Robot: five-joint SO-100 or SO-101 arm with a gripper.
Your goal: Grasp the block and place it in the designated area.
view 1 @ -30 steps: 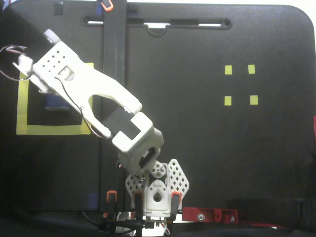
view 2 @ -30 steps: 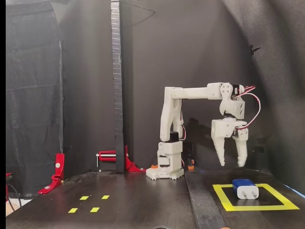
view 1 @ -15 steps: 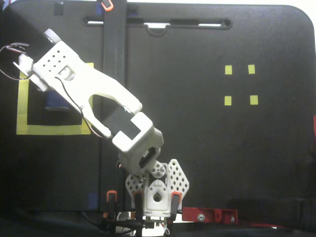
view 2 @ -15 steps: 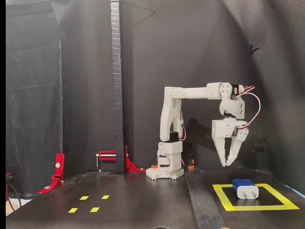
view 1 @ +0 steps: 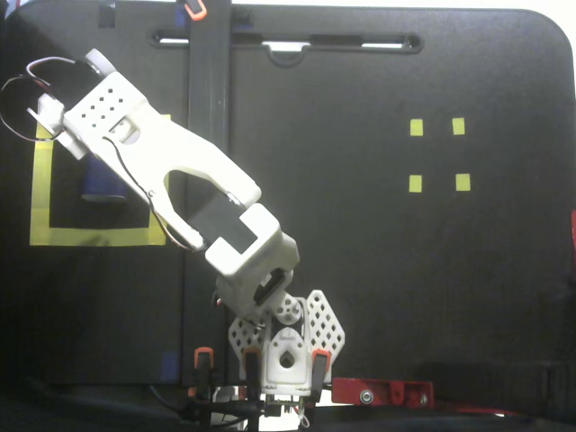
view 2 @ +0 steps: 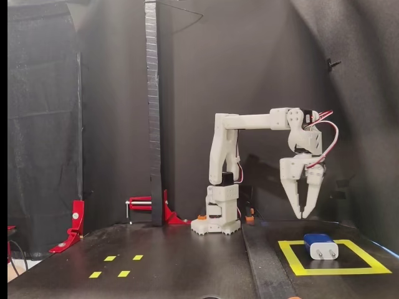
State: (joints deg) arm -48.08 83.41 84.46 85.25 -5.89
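Lying flat inside the yellow square (view 2: pixel 334 256): one dark-blue block (view 2: pixel 320 245), silver prongs facing the front camera, nothing touching it. In the top-down fixed view, block (view 1: pixel 103 184) partly hidden under the white arm (view 1: pixel 162 171), near the middle of the yellow square (view 1: pixel 94 236).

Changed over the last second: hand (view 2: pixel 304 215) closed from a wide spread to a narrow, nearly shut pinch, holding nothing, and shifted slightly sideways while hanging above and behind the block, well clear of it. Block itself unmoved. Judged from this: release finished, block delivered inside the yellow square, task essentially complete; only retreat of the arm likely left.

Counted outward from the block:
- one block
- one large yellow square around it
- one arm with one hand, base (view 2: pixel 216 225) beside the yellow square on the black desk (view 2: pixel 187 261)
- four small yellow tape squares (view 2: pixel 116 265) far across the desk from the yellow square, seen as a two-by-two group (view 1: pixel 436 154) from above
- two red clamps (view 2: pixel 149 208) visible beyond the base, plus a dark upright post (view 2: pixel 152 112).
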